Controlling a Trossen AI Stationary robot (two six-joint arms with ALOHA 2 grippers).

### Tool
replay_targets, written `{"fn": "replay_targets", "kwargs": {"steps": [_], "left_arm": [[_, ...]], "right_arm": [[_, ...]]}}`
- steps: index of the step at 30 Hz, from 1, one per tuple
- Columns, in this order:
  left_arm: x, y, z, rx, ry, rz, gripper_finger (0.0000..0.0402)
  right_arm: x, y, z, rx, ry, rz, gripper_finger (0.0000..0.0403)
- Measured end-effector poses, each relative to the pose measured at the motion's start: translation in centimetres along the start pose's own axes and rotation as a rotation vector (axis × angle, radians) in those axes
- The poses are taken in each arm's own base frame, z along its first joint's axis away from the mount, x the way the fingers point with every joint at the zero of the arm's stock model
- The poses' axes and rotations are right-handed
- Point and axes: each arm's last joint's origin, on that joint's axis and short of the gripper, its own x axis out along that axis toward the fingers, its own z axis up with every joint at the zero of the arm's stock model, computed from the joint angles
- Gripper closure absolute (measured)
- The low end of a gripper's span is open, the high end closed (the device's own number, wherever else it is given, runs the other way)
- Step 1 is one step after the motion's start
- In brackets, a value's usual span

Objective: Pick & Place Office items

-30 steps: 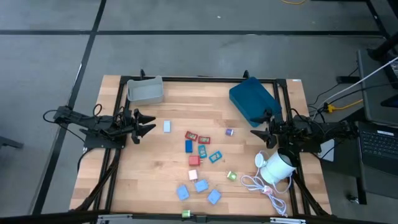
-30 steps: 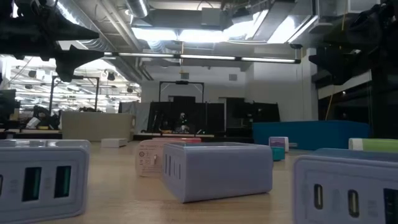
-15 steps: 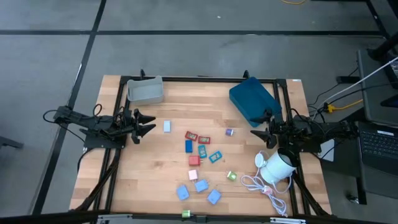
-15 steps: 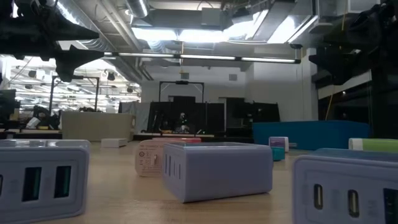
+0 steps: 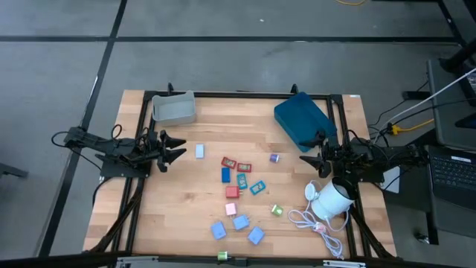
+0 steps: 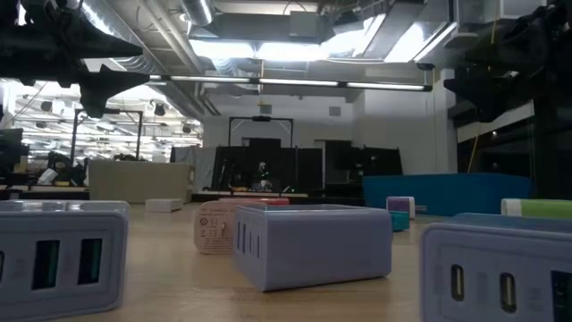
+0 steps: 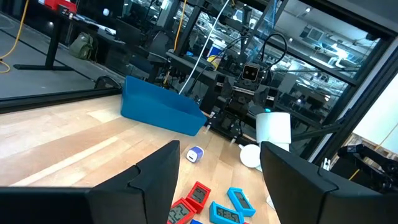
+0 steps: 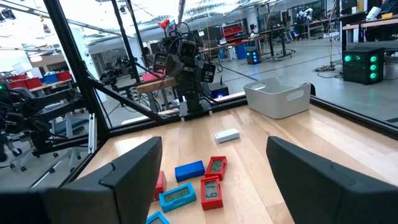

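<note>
Several small office items lie flat on the wooden table (image 5: 201, 179): red pieces (image 5: 236, 164), a dark blue one (image 5: 225, 175), teal ones (image 5: 257, 187), light blue blocks (image 5: 240, 222), a pink one (image 5: 230, 209), a green one (image 5: 276, 211), a purple one (image 5: 274, 158) and a pale one (image 5: 199, 151). My left gripper (image 5: 178, 147) hovers level at the table's left edge, open and holding nothing (image 7: 217, 180). My right gripper (image 5: 307, 161) hovers level at the right edge, open with nothing in it (image 8: 214, 168).
A grey tray (image 5: 175, 109) stands at the far left corner, and a blue tray (image 5: 301, 119) at the far right. A white round object (image 5: 331, 199) with a coiled white cable (image 5: 316, 222) lies near the right edge. Bare wood lies along the table's left side.
</note>
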Motion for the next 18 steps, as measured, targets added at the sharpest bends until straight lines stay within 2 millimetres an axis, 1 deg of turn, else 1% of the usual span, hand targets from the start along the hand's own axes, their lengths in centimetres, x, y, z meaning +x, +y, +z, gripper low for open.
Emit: {"fn": "replay_targets", "kwargs": {"steps": [2, 6, 9, 14, 18], "left_arm": [[0.0, 0.0, 0.1, -0.003, -0.008, 0.007, 0.0185], [0.0, 0.1, 0.6, -0.029, -0.080, 0.070, 0.0183], [-0.1, 0.0, 0.9, -0.055, -0.122, 0.083, 0.0183], [-0.1, -0.2, 1.3, -0.099, -0.151, 0.058, 0.0185], [-0.2, -0.5, 1.8, -0.226, -0.179, -0.028, 0.0183]], "right_arm": [[0.0, 0.0, 0.0, 0.000, 0.000, 0.000, 0.0108], [0.0, 0.0, 0.0, 0.000, 0.000, 0.000, 0.0108], [0.0, 0.0, 0.0, 0.000, 0.000, 0.000, 0.0108], [0.0, 0.0, 0.0, 0.000, -0.001, -0.003, 0.0108], [0.0, 0.0, 0.0, 0.000, 0.000, -0.003, 0.0108]]}}
